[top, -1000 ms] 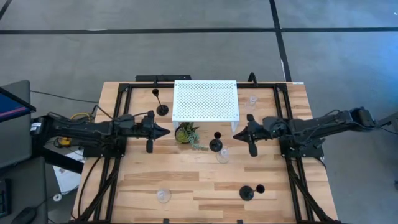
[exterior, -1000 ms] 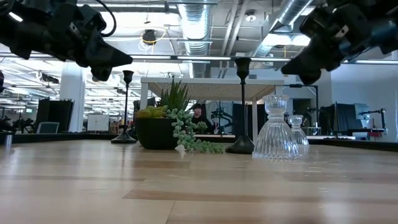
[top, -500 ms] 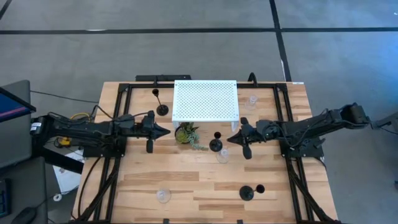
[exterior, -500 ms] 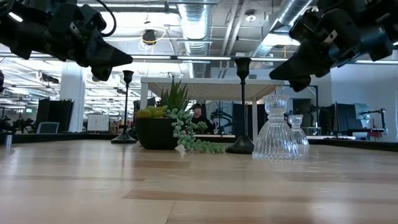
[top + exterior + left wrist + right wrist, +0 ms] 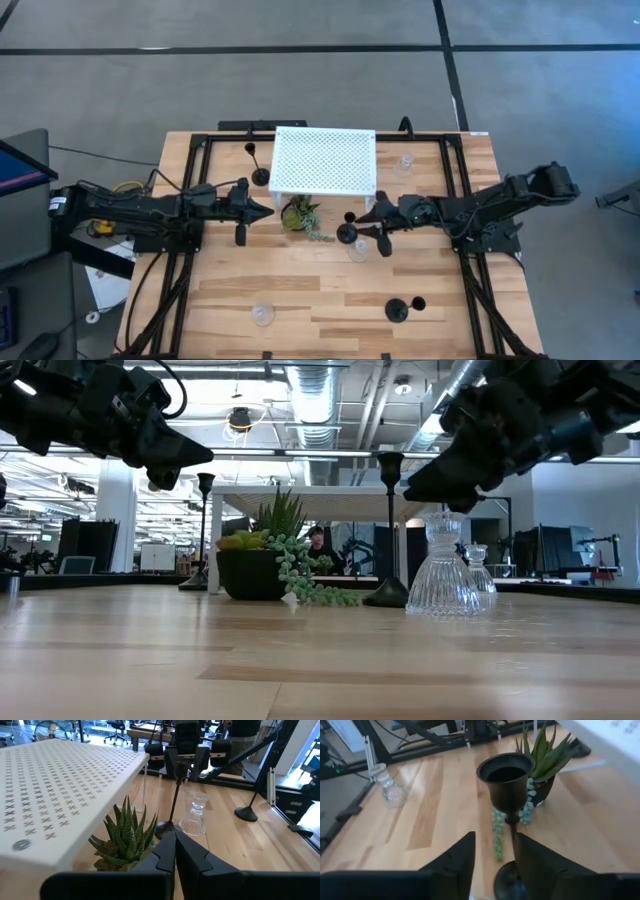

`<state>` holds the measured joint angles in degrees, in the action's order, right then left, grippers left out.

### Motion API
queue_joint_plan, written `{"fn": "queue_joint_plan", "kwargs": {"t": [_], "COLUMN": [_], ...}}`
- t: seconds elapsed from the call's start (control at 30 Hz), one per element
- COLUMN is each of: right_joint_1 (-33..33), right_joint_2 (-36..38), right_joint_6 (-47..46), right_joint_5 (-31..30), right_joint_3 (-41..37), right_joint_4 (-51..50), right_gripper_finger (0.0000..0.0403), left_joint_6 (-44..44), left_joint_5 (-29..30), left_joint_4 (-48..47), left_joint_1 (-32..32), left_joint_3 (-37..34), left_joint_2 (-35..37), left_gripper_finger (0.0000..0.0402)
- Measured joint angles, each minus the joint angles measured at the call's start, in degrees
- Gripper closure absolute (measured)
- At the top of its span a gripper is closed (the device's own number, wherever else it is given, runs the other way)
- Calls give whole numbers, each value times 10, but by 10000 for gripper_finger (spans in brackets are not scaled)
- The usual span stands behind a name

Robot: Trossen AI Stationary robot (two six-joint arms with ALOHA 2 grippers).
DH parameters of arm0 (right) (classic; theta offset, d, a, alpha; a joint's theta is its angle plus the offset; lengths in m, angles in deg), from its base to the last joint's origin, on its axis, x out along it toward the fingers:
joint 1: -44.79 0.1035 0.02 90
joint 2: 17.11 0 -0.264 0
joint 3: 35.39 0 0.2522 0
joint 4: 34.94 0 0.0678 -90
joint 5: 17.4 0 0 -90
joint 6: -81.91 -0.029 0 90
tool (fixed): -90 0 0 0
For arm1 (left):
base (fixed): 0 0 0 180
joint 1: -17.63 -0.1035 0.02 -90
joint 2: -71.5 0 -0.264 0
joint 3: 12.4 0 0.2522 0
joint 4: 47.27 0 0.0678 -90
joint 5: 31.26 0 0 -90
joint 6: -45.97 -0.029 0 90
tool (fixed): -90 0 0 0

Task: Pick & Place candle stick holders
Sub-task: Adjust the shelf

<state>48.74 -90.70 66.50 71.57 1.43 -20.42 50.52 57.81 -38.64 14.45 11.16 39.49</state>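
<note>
A tall black candle stick holder (image 5: pixel 347 232) stands on its round base at mid-table, next to a clear glass holder (image 5: pixel 357 250). My right gripper (image 5: pixel 495 837) is open and level, reaching from the table's right. Its fingertips are just to the right of the holder's thin stem (image 5: pixel 512 837), below the top cup (image 5: pixel 509 777). My left gripper (image 5: pixel 270 210) is shut and empty, hovering left of the potted plant (image 5: pixel 300 215). Another black holder (image 5: pixel 260 175) stands at the far left and one (image 5: pixel 396 310) at the near right. Clear holders stand at the far right (image 5: pixel 405 162) and near left (image 5: pixel 262 315). My right gripper: the stem is close to one fingertip (image 5: pixel 540 862); whether they touch I cannot tell. In the high view its far finger lies right by the white stand's near right corner (image 5: pixel 372 198); touch there cannot be told either.
The white perforated stand (image 5: pixel 325 160) stands on thin legs at the far middle, just beyond the plant and the right gripper. Black frame rails (image 5: pixel 460 180) run along both table sides. Bare wood lies in the near middle.
My right gripper has gone toward the table's left, up to the middle black holder, until its fingertips are just to the right of the stem. The white perforated stand has slid a little toward the table's left.
</note>
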Motion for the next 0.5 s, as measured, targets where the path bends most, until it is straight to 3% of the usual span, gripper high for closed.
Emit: {"fn": "queue_joint_plan", "kwargs": {"t": [0.1, 0.23, 0.5], "right_joint_1": [14, 44, 102], "right_joint_2": [2, 28, 85], "right_joint_6": [-34, -36, -46], "right_joint_5": [6, -29, -201], "right_joint_3": [23, 48, 55], "right_joint_4": [-48, -121, -216], "right_gripper_finger": [257, 277, 355], "left_joint_6": [2, 3, 4], "left_joint_5": [0, 0, 0], "left_joint_4": [0, 0, 0], "left_joint_1": [0, 0, 0], "left_joint_3": [0, 0, 0], "left_joint_2": [0, 0, 0], "left_gripper_finger": [390, 389, 389]}}
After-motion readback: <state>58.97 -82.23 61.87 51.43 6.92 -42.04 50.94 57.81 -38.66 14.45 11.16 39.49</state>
